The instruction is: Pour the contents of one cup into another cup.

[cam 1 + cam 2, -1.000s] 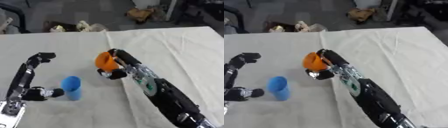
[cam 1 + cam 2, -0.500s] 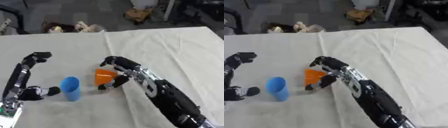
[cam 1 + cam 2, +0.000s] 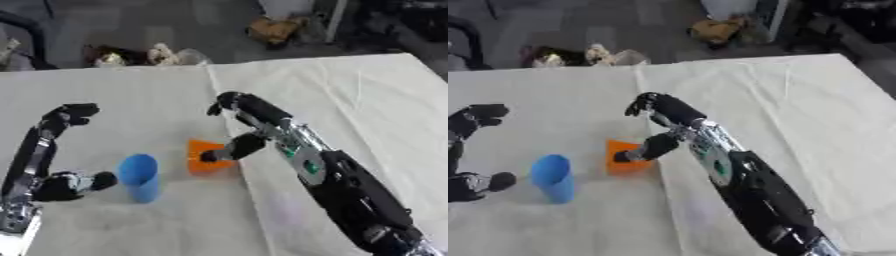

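**Orange cup on the desk beside the blue cup; pour itself unverified**

As the frames stand, the orange cup (image 3: 206,156) rests on the white-clothed desk (image 3: 350,100), near centre, looking tipped on its side, with the blue cup (image 3: 140,177) just beside it at about 8 o'clock, upright and apart from it.

Right hand (image 3: 238,131): arched over the orange cup from 1 o'clock. Thumb reaches down to the cup's near side and seems to touch it; the other fingers are curled above and behind, clear of the rim. This does not count as a hold.

Left hand (image 3: 70,183): low at the 8 o'clock edge, fingers curled, its tip just beside the blue cup but apparently not touching. Nothing in it. The left arm runs down toward 7 o'clock.

Contents: neither cup's inside can be read from this angle, so which one holds the load is unknown. No spill visible on the cloth.

Judgement on progress: both cups side by side suggests either the pour is finished and the orange cup has been set down, or it is about to be picked up. If finished, only withdrawing the right hand remains.
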